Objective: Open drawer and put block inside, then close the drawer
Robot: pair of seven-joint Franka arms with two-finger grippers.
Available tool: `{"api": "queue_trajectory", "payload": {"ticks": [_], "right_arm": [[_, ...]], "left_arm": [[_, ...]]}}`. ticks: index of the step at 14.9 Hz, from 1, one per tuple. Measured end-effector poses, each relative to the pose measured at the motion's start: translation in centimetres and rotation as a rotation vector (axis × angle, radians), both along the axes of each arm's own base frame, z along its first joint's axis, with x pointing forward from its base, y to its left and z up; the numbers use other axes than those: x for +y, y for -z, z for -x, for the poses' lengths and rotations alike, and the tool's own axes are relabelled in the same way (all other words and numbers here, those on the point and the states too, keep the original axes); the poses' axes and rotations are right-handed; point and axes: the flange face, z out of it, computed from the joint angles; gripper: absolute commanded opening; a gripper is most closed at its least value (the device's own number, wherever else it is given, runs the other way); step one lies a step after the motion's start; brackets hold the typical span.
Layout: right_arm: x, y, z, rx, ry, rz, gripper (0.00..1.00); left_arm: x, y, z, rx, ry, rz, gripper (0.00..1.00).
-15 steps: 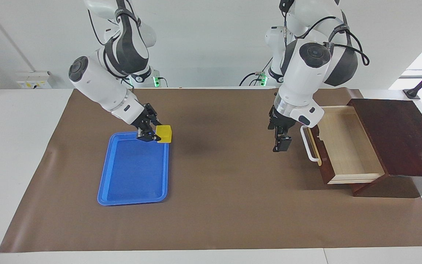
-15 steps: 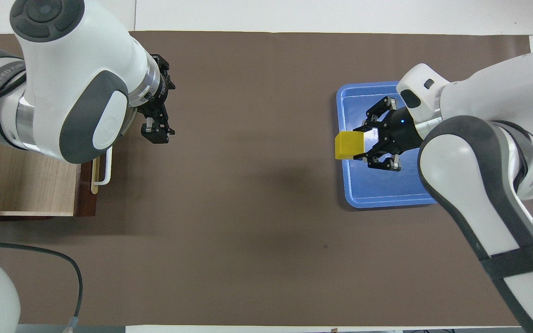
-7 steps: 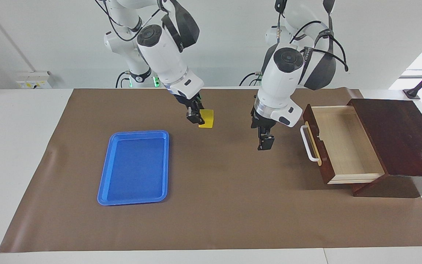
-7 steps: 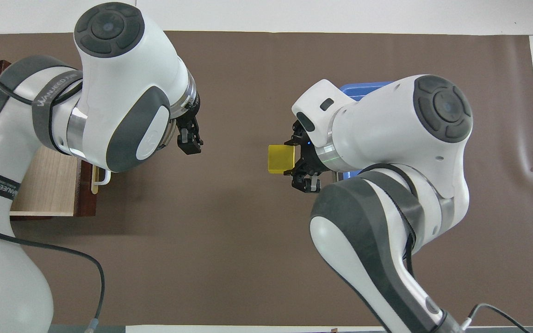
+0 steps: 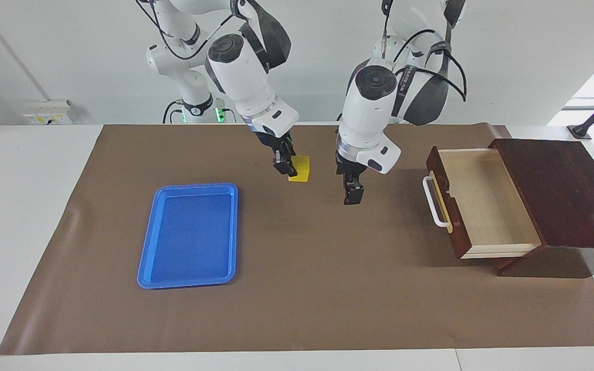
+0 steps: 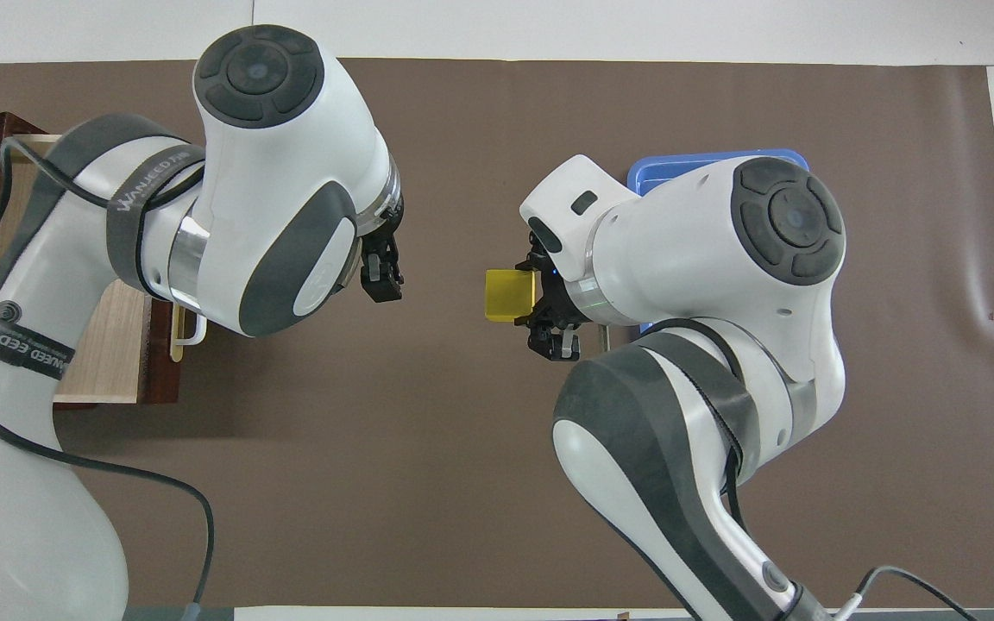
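Note:
The yellow block (image 5: 300,168) (image 6: 509,295) hangs above the brown mat, between the blue tray and the drawer. My right gripper (image 5: 285,166) (image 6: 542,298) is shut on it. The drawer (image 5: 482,203) (image 6: 116,347) stands pulled out of its dark wooden box (image 5: 560,190), its pale inside bare and its white handle (image 5: 433,202) pointing toward the middle of the table. My left gripper (image 5: 353,196) (image 6: 381,282) hangs open over the mat between the block and the drawer, holding nothing. In the overhead view the left arm hides most of the drawer.
A blue tray (image 5: 188,234) (image 6: 704,166) with nothing in it lies on the mat toward the right arm's end of the table. The brown mat (image 5: 317,288) covers most of the white table.
My right gripper has lifted the block off the tray's edge and carried it toward the drawer's end. My left gripper has moved from beside the drawer handle toward the block.

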Motion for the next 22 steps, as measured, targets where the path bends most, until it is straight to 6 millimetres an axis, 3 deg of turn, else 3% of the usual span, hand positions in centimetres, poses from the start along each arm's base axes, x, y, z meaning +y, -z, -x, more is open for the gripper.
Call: {"api": "queue_trajectory", "payload": {"ticks": [9,19,20,21,22], "right_arm": [[-0.3,0.1,-0.3,-0.027,-0.064,0.006,0.00],[-0.5,0.5,-0.6,-0.024,-0.062,0.005,0.00],[-0.6,0.5,-0.7,-0.023,-0.057,0.000,0.00],[-0.7,0.4,-0.8,-0.023,-0.055,-0.002,0.00],[-0.7,0.3,-0.8,-0.024,-0.054,-0.003,0.00]], "left_arm": [[-5.0,0.2,3.7,0.026,0.076,0.024,1.00],[-7.3,-0.8,5.6,0.003,0.110,0.064,1.00],[-7.7,-0.8,5.8,-0.006,0.113,0.071,0.96],[-7.9,-0.8,6.0,-0.011,0.113,0.075,0.81],[-8.0,-0.6,6.1,-0.013,0.112,0.076,0.58]]}}
